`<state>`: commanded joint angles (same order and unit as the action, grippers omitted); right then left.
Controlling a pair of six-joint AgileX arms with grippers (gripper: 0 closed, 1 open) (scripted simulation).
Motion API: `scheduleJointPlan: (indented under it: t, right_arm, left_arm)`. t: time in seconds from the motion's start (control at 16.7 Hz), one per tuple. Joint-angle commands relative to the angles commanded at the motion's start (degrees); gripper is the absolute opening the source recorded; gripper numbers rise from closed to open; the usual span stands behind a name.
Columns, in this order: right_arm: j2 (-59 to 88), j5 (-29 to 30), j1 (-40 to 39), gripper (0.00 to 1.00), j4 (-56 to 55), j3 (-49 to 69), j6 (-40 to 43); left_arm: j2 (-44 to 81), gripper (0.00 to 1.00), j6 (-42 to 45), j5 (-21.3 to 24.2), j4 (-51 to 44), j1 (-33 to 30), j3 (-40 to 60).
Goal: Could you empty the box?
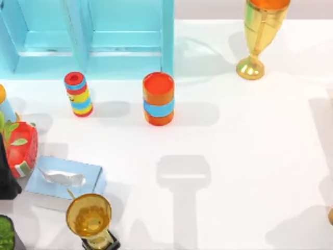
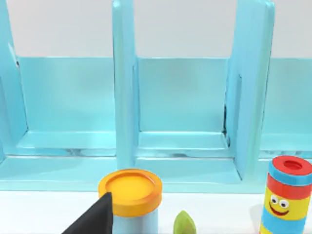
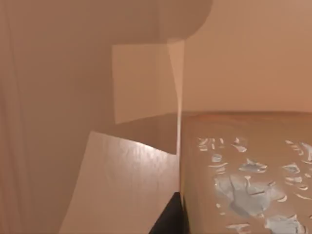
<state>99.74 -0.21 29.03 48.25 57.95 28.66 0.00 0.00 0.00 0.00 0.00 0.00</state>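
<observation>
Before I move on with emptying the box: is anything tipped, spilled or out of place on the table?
Nothing looks tipped or spilled. The striped smiley-face cylinder, orange can and both gold trophies stand upright. The tissue box lies flat at the table's left with a tissue sticking out. The left gripper sits at the left edge beside it.

bright, even light floods the white table (image 1: 250, 156) in the top view, and soft grey shadows fall to the right of the orange can (image 1: 158, 98) and the striped cylinder (image 1: 78, 94), so the light comes from the left. broad, blurry arm shadows lie across the lower middle and right of that frame. the right wrist view is bathed in a warm orange-brown tone, dimmer than the others.
</observation>
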Motion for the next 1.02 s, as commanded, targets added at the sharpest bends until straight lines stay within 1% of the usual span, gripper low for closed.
scheduleJointPlan:
  t: [0.3,0.36,0.9,1.02]
  right_arm:
    - [0.0,0.0,0.0,0.02,0.0,0.0,0.0]
    - [0.0,0.0,0.0,0.0,0.0,0.0,0.0]
    - [-0.1,0.0,0.0,0.0,0.2,0.2,0.0]
    - [-0.4,0.0,0.2,0.0,2.3,2.2,0.1]
  left_arm:
    - [0.0,1.0,0.0,0.0,0.0,0.0,0.0]
    - [0.0,1.0,0.0,0.0,0.0,0.0,0.0]
    - [0.0,1.0,0.0,0.0,0.0,0.0,0.0]
    - [0.0,1.0,0.0,0.0,0.0,0.0,0.0]
